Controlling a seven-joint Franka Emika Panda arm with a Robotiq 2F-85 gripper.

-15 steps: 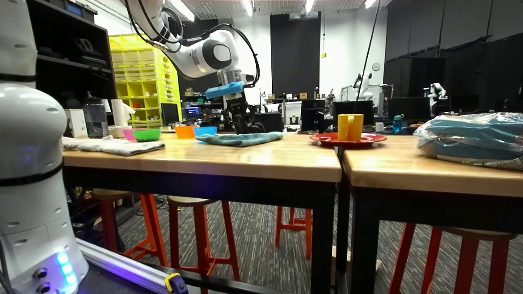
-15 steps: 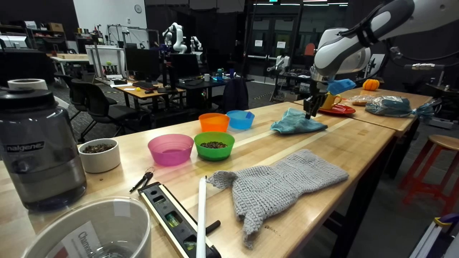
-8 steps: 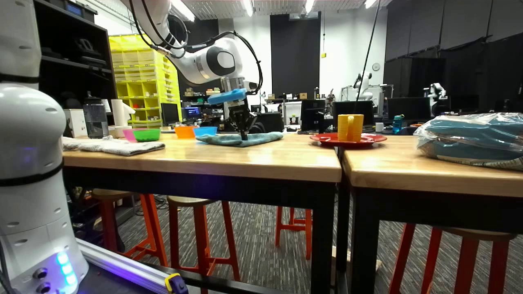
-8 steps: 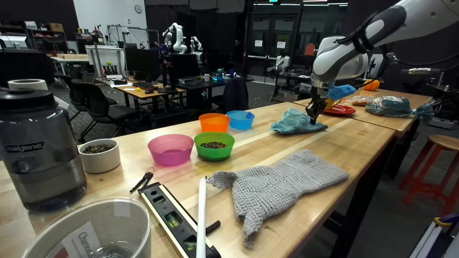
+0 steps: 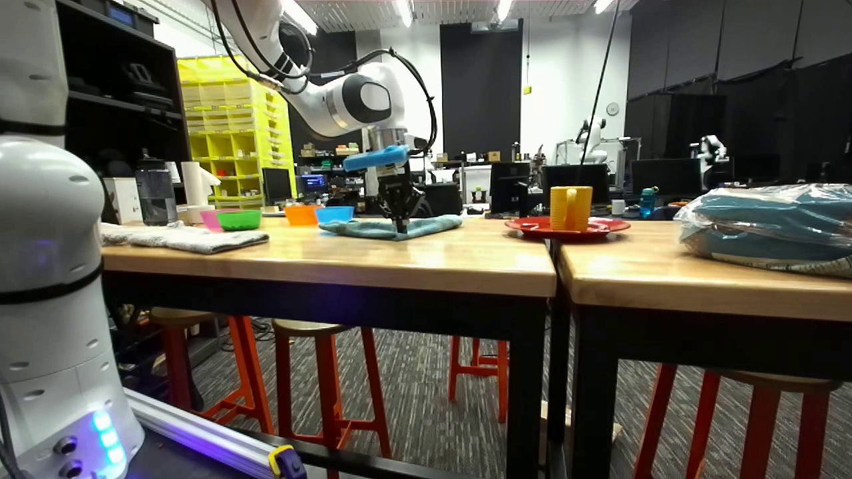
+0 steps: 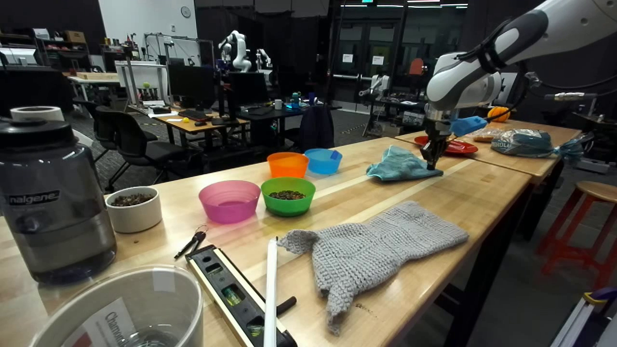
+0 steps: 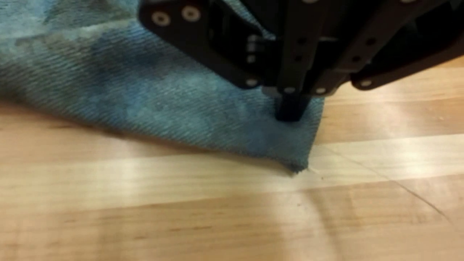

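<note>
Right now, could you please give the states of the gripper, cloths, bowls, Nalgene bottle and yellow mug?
Gripper, shut, touching teal cloth.
Teal cloth, rumpled.
Gray cloth, one end crumpled.
Pink bowl, apparently empty.
Green bowl, partly filled.
White bowl, partly filled.
Orange bowl, upright.
Blue bowl, upright.
Nalgene bottle, capped, partly filled.
Yellow mug, upright.

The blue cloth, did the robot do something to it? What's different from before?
The claw came down onto the blue cloth and moved toward the red plate, and the cloth slid a tiny bit that way too. The closed claw presses near the cloth's corner; whether it pinches any is unclear. The plate, green bowl and gray knitted cloth stayed put.
</note>
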